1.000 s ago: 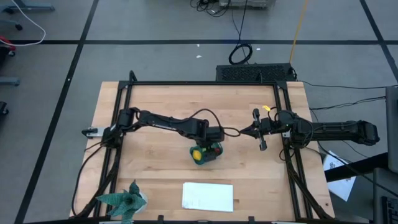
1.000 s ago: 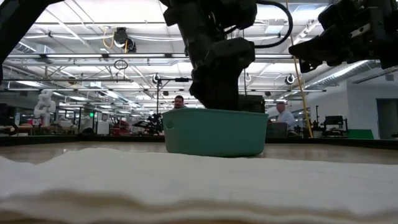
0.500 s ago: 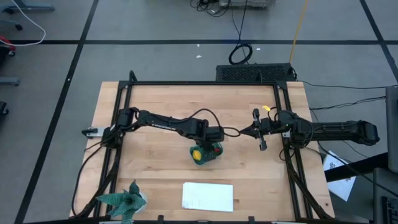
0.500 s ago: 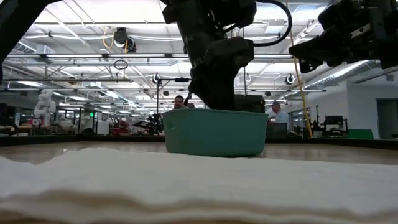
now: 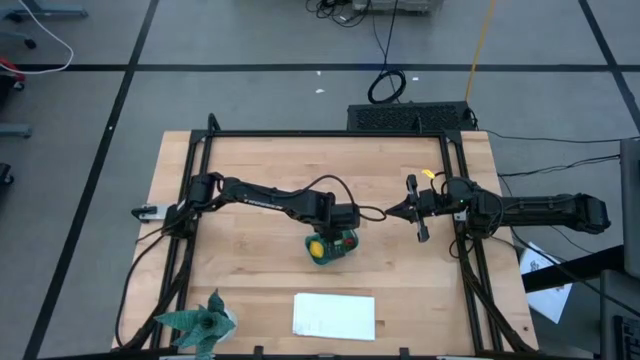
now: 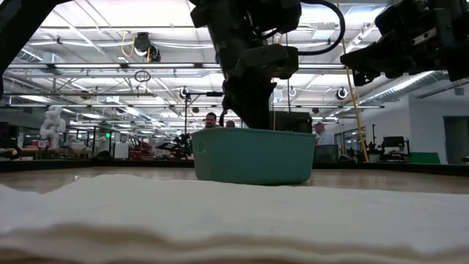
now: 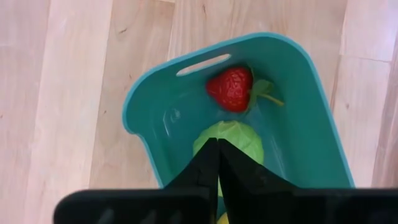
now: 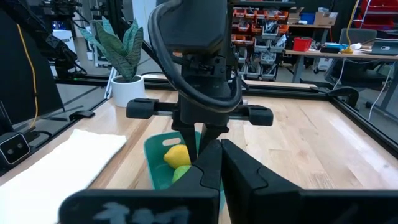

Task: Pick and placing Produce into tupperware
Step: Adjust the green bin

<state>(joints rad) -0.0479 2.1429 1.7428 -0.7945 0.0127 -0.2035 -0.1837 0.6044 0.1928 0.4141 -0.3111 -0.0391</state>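
The teal-blue tupperware (image 5: 331,250) stands on the wooden table near its middle. In it lie the red fruit (image 7: 230,88), the round green one (image 7: 239,134) and the yellow lemon (image 8: 176,155). My left gripper (image 7: 217,144) points steeply down over the tub, above the green fruit. It is shut, with nothing between its fingers. In the low view its fingers (image 6: 253,117) reach down to the tub's rim (image 6: 253,132). My right gripper (image 5: 392,211) waits shut to the tub's right, held level above the table.
A flat white sheet (image 5: 334,315) lies near the front edge. A teal spiky leafy object (image 5: 200,322) lies at the front left corner. Black frame rails (image 5: 455,190) run along the table's sides. People stand in the room beyond the table (image 6: 211,119).
My left gripper has shut from wide open while staying in place over the tub. The fruits in the tub have not moved.
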